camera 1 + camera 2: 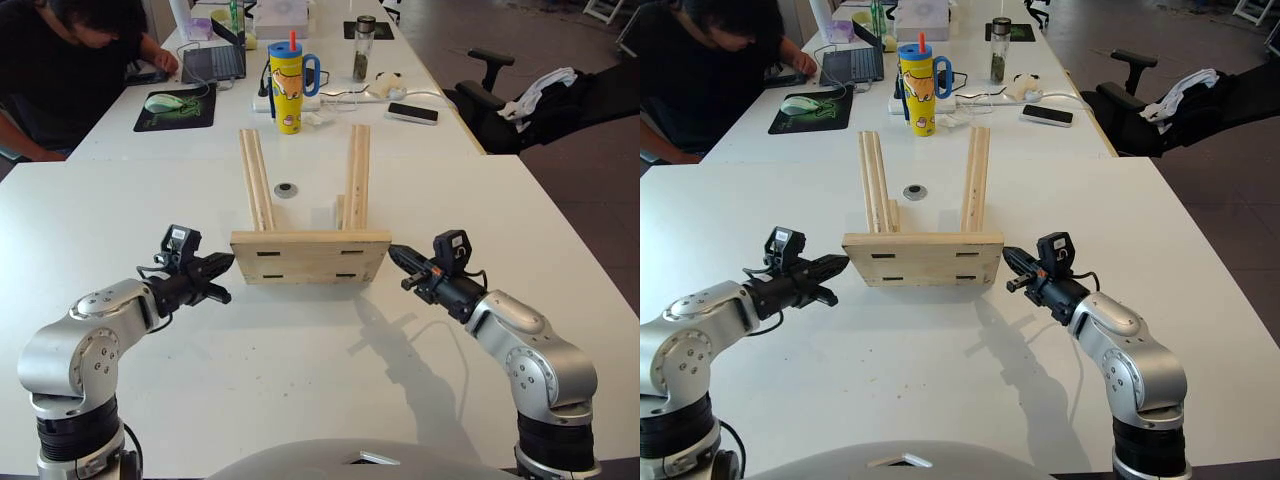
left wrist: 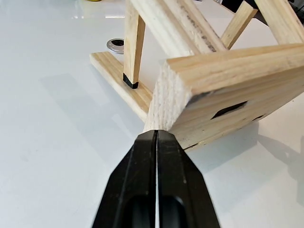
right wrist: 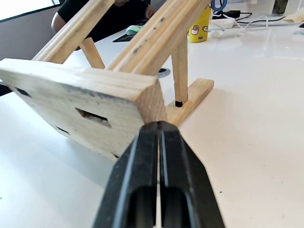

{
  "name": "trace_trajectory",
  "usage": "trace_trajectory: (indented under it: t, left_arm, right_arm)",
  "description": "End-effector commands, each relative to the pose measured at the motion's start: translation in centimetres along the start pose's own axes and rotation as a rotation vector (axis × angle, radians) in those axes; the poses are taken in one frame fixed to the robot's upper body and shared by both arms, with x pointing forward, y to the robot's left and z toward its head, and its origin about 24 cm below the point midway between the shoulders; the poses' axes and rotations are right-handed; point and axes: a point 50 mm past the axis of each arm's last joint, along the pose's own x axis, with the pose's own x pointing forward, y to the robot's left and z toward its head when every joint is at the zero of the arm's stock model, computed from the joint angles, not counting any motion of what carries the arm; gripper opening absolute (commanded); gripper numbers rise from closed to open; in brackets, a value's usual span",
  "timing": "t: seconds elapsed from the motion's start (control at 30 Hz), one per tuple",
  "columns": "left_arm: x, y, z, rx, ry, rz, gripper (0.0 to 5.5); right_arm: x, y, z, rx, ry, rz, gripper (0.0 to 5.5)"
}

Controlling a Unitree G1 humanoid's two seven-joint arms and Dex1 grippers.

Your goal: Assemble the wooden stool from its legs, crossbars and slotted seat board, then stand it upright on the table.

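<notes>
Stool [image 1: 310, 245] lies on its side mid-frame on the tabletop [image 1: 300, 380]. Standing it well calls for even pressure on both ends of the seat board [image 1: 922, 258] while tipping. Its legs [image 1: 258, 185] run long toward the upper edge. Flanking the board, left claw [image 1: 226, 263] and right claw [image 1: 394, 251] are both pressed together.

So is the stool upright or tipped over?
Tipped on its side: the seat board stands on edge, and the legs run level over the table.
</notes>
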Motion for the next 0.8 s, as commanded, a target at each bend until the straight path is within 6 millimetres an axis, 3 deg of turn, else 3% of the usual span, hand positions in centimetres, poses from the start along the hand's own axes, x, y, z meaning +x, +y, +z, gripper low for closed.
trace_trajectory:
  t: [0.03, 0.27, 0.33, 0.43, 0.67, 0.8]
  left_arm:
    - [-0.6, 0.5, -0.8, 0.083, -0.004, -0.215, 0.26]
    - [-3.5, 4.4, -2.4, 0.168, 0.109, -0.266, 1.23]
    - [-3.6, 4.7, -2.2, 0.226, 0.127, -0.308, 1.48]
    - [-2.6, 4.9, -1.4, 0.301, 0.095, -0.366, 1.89]
    - [0.8, 4.2, 0.0, 0.392, 0.047, -0.513, 2.94]
    - [1.5, 4.5, 0.3, 0.437, 0.067, -0.533, 3.23]
  right_arm:
    - [-0.7, -0.3, -1.2, -0.076, 0.056, 0.156, 0.37]
    - [-2.3, -4.7, -3.6, -0.376, 0.185, 0.179, 1.38]
    - [-2.7, -5.7, -3.9, -0.330, 0.215, 0.267, 1.65]
    - [-2.4, -6.6, -3.2, -0.291, 0.175, 0.353, 2.07]
    - [0.3, -6.8, -1.4, -0.345, 0.167, 0.543, 3.17]
    - [1.6, -6.7, -0.6, -0.363, 0.152, 0.609, 3.34]
